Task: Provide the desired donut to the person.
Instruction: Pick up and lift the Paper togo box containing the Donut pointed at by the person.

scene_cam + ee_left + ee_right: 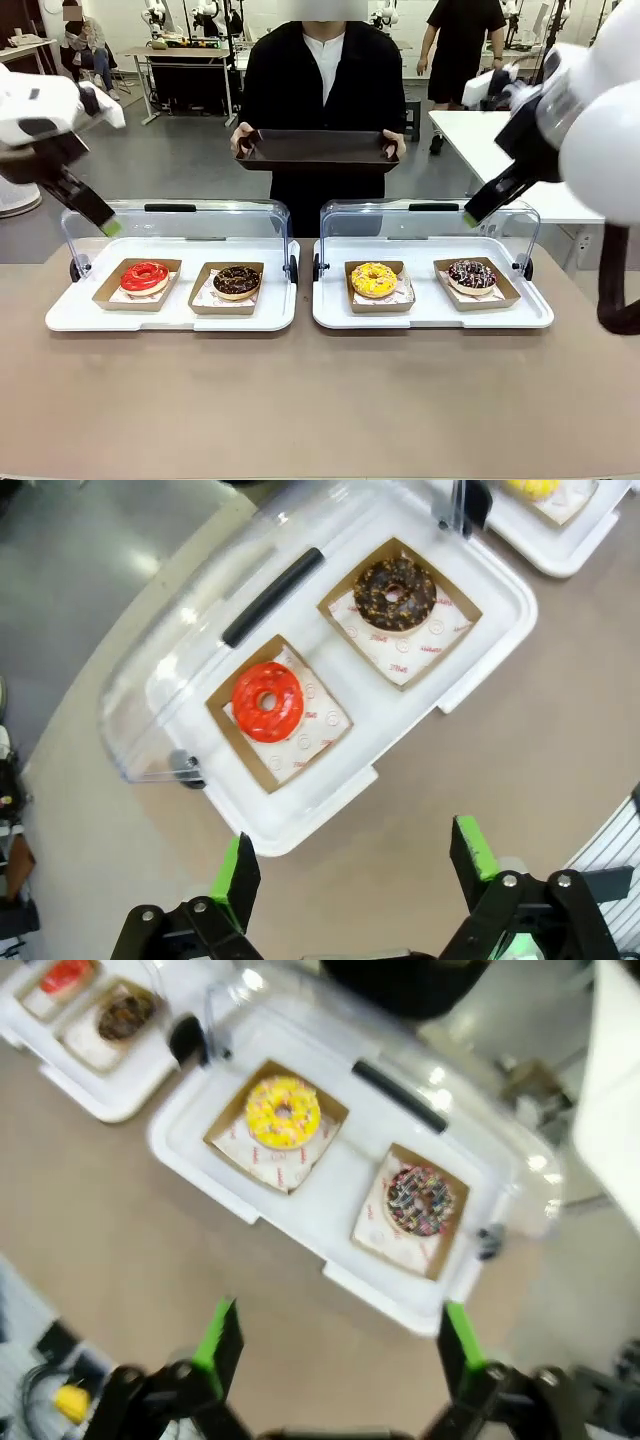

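Left claw [355,855] spread apart, empty; red donut [267,701] ahead of it, untouched. Right claw [338,1328] apart, empty; yellow donut [283,1112] ahead. Person [322,90] holds black tray [316,150].

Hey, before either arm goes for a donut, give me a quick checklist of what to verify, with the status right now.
1. Covers: left lid and right lid raised: ok.
2. Jaws of left gripper open, empty: ok.
3. Jaws of right gripper open, empty: ok.
4. Stock: red donut, nut donut, yellow donut, sprinkle donut, each in its own box: ok.
5. Receiver: person holds black tray out: ok.
6. Which donut is wanted: cannot tell; both hands grip the tray, none points.
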You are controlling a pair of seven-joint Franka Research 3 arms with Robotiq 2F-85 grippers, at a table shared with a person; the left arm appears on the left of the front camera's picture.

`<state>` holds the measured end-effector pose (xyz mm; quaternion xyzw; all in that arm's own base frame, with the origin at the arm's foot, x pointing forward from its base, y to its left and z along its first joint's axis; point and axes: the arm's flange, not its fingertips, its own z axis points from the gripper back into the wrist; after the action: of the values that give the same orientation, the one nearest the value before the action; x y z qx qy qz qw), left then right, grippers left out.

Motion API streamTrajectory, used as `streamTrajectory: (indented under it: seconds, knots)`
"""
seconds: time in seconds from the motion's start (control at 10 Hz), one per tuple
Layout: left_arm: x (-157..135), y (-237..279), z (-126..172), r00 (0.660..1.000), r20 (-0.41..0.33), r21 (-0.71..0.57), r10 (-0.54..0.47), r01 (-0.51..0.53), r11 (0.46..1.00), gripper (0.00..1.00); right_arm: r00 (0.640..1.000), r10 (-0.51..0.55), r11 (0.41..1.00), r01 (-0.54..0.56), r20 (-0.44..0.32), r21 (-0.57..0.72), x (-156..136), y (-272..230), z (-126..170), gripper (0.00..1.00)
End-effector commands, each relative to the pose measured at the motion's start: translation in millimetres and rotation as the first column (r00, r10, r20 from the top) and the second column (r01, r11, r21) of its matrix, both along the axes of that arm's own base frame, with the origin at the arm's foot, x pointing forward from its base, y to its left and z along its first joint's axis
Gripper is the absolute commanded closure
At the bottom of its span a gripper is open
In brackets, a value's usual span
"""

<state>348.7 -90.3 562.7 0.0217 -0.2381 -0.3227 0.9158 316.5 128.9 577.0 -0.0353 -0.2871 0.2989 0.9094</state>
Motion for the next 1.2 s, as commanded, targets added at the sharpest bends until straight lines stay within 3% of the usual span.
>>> streamTrajectory:
  seconds: [0.0,0.1,0.5,0.6,0.7,0.9,1.0,1.1]
  knots:
    - [9,-3,11,0.998,0.056,0.068,0.032,-0.036,0.997,0.00,0.996,-0.085,0.996,0.085,-0.010,-0.035,14,2,6,0.00]
    - [0,0,0,1.000,0.000,0.000,0.000,0.000,1.000,0.00,1.000,0.000,1.000,0.000,0.000,0.000,0,0,0,0.00]
    - [0,0,0,1.000,0.000,0.000,0.000,0.000,1.000,0.00,1.000,-0.017,1.000,0.017,-0.011,-0.004,0,0,8,0.00]
    - [1,1,1,1.000,0.000,0.024,0.005,-0.005,1.000,0.00,0.996,0.066,0.994,-0.060,-0.063,0.096,15,-9,19,0.00]
    - [13,18,17,1.000,-0.022,-0.071,-0.008,0.007,0.997,0.00,0.983,0.159,0.967,-0.137,-0.087,0.215,29,-25,40,0.00]
    - [25,50,54,0.984,-0.024,-0.287,-0.177,0.163,0.944,0.00,0.942,0.318,0.880,-0.249,-0.112,0.404,50,-58,65,0.00]
    - [28,65,63,0.971,-0.025,-0.371,-0.240,0.214,0.904,0.00,0.904,0.419,0.807,-0.327,-0.086,0.493,56,-75,76,0.00]
    - [31,79,70,0.954,-0.035,-0.453,-0.299,0.251,0.855,0.00,0.843,0.533,0.711,-0.407,-0.063,0.573,61,-95,83,0.00]
